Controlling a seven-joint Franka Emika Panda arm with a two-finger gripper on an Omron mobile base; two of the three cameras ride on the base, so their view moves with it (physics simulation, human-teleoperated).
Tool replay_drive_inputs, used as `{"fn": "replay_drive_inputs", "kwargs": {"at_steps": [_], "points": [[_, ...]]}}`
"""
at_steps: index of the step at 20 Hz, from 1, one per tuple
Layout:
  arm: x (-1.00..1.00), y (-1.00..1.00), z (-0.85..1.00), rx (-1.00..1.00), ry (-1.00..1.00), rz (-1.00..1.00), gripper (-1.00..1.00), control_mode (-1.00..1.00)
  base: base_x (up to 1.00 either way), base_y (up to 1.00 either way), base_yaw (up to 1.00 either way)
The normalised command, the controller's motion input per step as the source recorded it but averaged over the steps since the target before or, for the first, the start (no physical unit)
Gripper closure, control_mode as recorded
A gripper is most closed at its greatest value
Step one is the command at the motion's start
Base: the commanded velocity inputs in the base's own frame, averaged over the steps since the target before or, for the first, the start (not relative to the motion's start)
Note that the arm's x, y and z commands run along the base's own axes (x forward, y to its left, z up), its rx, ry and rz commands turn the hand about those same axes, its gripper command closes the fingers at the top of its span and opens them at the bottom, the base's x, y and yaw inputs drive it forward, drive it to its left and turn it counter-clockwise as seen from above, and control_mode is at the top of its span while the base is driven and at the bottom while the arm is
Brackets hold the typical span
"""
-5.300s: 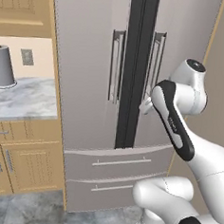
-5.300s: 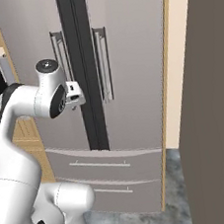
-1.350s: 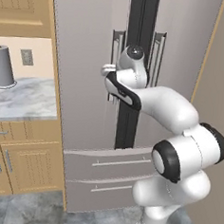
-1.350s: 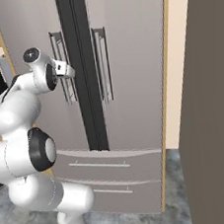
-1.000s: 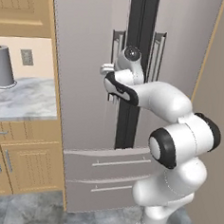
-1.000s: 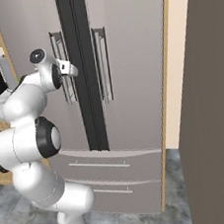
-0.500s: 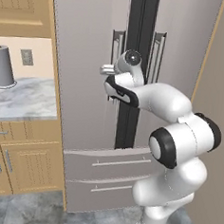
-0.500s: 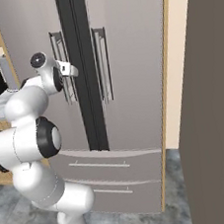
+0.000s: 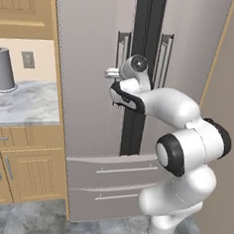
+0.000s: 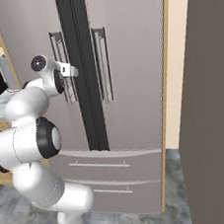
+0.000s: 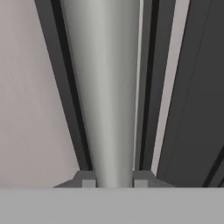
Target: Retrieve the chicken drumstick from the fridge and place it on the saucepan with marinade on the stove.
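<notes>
**Gripper clamped on left fridge door handle**

Gripper [image 11: 113,183] closed on the left door handle [image 11: 105,87] of the fridge [image 9: 89,47]; in the hand view a fingertip [image 11: 87,180] presses each side of the bar. Just right of it: dark centre seam [image 9: 142,36], then right door handle [image 9: 165,58]. Both doors shut, so drumstick can't be seen. Below gripper: two closed drawers [image 9: 112,171]. Left: flat door face, then counter [image 9: 20,104] with grey canister [image 9: 3,70]. Floor in front of fridge is open; a wall [image 10: 206,97] sits on the far right.
</notes>
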Motion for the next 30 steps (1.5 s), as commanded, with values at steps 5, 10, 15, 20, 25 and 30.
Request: {"fn": "replay_drive_inputs", "kwargs": {"at_steps": [5, 10, 15, 20, 25, 30], "points": [[0.17, 0.20, -0.01, 0.00, 0.00, -0.01, 1.00, -1.00, 0.00, 0.00, 0.00], [-0.26, 0.88, 0.00, 0.00, -0.03, 0.00, 1.00, -1.00, 0.00, 0.00, 0.00], [-0.66, 1.00, 0.00, 0.00, -0.04, 0.00, 1.00, -1.00, 0.00, 0.00, 0.00], [-0.81, 1.00, 0.00, 0.00, -0.03, 0.00, 1.00, -1.00, 0.00, 0.00, 0.00], [-0.70, 1.00, -0.01, 0.00, -0.03, 0.00, 1.00, -1.00, 0.00, 0.00, 0.00], [-0.56, 1.00, -0.14, 0.00, 0.00, -0.08, 1.00, -1.00, 0.00, 0.00, 0.00]]}}
